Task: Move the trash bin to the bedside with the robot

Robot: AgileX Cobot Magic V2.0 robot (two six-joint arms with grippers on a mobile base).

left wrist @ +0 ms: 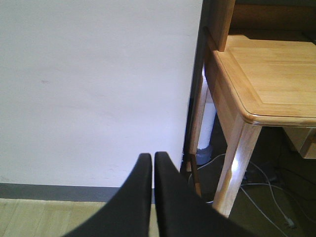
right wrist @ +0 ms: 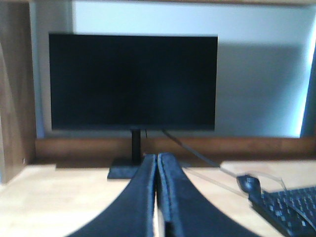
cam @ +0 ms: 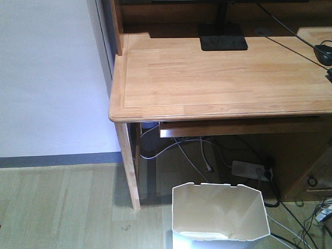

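White trash bin low at 6 o'clock of the front view, upright on the wood floor, mouth open upward, lower part cut off by the frame edge. Parked just in front of the desk, with the desk top at 12 o'clock from the bin and the desk leg at 10 o'clock, near but apart. Power strip and loose cables on the floor under the desk, at 1 o'clock from the bin. Monitor base at 12 o'clock, far back on the desk top; mouse at 2 o'clock by the right frame edge. White wall with grey baseboard at 9 to 10 o'clock. Left gripper pinched closed, fingers flat against each other, nothing between, held roughly level and aimed at the wall, desk corner at 2 o'clock of it. Right gripper likewise pressed closed and empty, held level above the desk top, aimed at 12 o'clock toward the dark monitor; mouse and keyboard at 3 to 4 o'clock of the fingertips.
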